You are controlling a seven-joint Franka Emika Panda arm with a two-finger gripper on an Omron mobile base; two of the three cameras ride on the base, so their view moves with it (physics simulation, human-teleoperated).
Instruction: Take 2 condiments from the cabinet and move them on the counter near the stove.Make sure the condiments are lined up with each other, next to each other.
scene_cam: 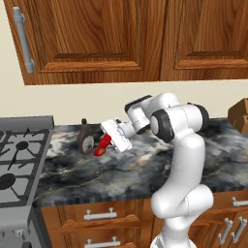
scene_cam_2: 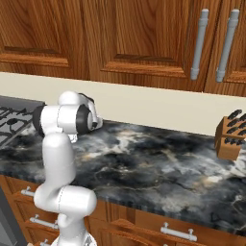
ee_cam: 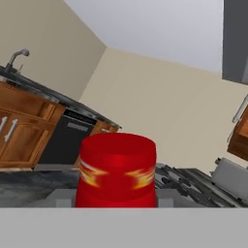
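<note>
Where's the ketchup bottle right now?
In the left base view the ketchup bottle is tilted in the shut pincer just above the counter, right of the dark bottle and the stove.

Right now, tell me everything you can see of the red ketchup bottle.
The ketchup bottle is a small, glossy red bottle, plastic by its look, with a yellow-red flame label around its body, clearest in the hand view. It hangs tilted in the shut gripper, low over the veined marble counter, right beside the dark bottle that stands upright near the stove. Whether it touches the counter or that bottle cannot be told.
</note>
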